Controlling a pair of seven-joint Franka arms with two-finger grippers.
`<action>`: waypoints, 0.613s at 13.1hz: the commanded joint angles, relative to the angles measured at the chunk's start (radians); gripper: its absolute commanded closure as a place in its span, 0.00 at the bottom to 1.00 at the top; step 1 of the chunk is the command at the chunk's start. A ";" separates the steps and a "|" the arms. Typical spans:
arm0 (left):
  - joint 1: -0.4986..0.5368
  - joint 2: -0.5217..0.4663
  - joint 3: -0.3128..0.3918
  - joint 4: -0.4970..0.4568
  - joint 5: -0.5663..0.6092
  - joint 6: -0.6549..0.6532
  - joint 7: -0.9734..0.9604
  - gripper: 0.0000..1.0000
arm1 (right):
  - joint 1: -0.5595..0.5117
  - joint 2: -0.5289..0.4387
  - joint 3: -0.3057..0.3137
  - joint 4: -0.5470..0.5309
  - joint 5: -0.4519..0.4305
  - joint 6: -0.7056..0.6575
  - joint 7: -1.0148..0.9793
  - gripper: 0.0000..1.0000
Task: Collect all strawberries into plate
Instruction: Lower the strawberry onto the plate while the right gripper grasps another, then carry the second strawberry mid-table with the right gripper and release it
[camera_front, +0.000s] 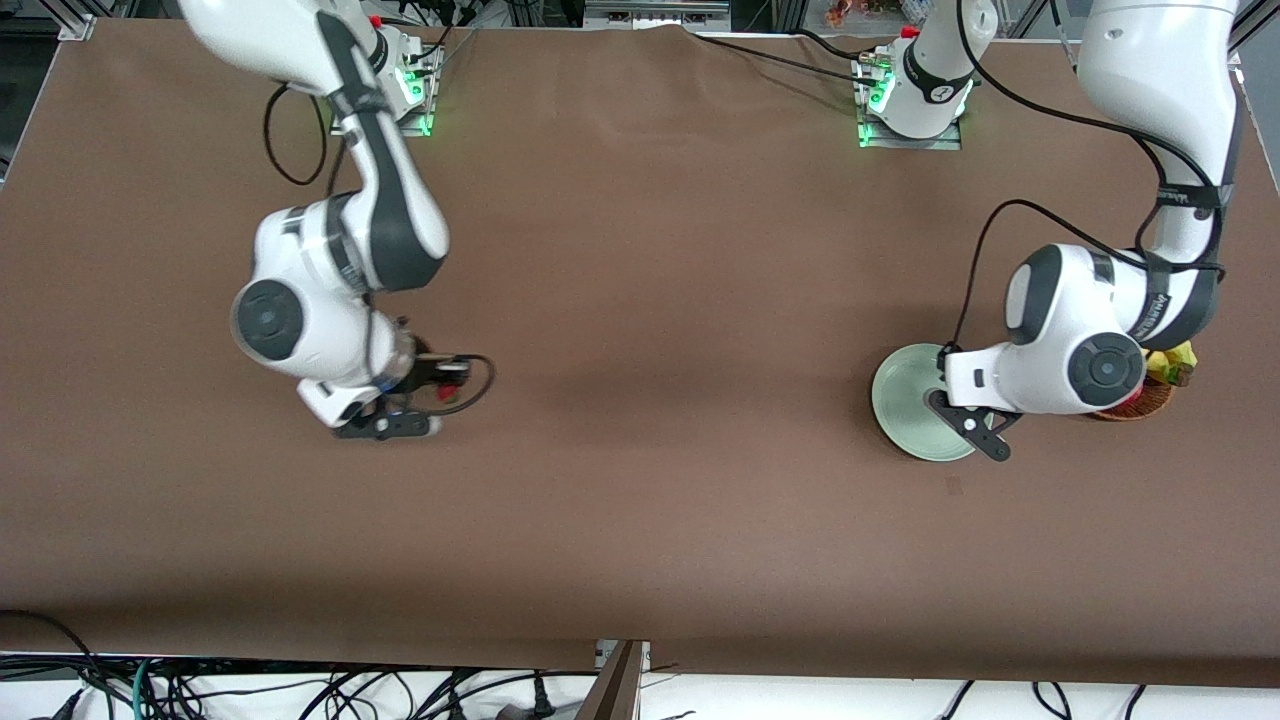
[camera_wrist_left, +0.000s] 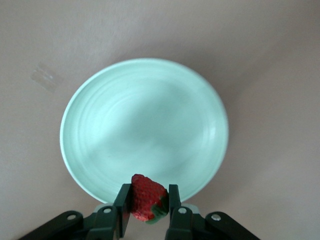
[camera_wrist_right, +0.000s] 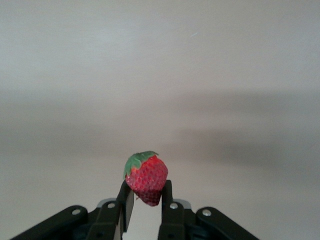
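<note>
Left end effector (camera_wrist_left: 146, 210): its two fingers are pressed on a strawberry (camera_wrist_left: 146, 197), which sits between the pads.
Left end effector, place: it hangs over the rim of the plate (camera_wrist_left: 125, 115), at the end of the worktop (camera_front: 640, 480) where the left arm stands.
Right end effector (camera_wrist_right: 144, 207): its fingers are closed on a second strawberry (camera_wrist_right: 145, 178), with the green cap pointing up and away from the fingers.
Right end effector, place: it is high over the bare brown worktop, at the right arm's end, well apart from the plate.
Plate: pale green and round, it lies flat on the worktop; the wrist view shows nothing lying in it.
Basket (camera_front: 1140, 400): a brown wicker one, just beside the plate, mostly hidden under the left arm; something yellow (camera_front: 1175, 358) and something red show in it.
Third strawberry: I cannot find it in any view.
</note>
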 joint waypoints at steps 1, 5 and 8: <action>0.017 0.079 -0.017 0.001 0.033 0.091 0.150 1.00 | 0.134 0.049 -0.008 0.046 0.016 0.012 0.320 0.84; 0.018 0.110 -0.017 -0.004 0.042 0.141 0.212 0.01 | 0.262 0.201 0.105 0.157 0.082 0.254 0.724 0.82; 0.015 0.056 -0.022 -0.001 0.042 0.129 0.305 0.00 | 0.328 0.312 0.190 0.160 0.080 0.564 0.962 0.68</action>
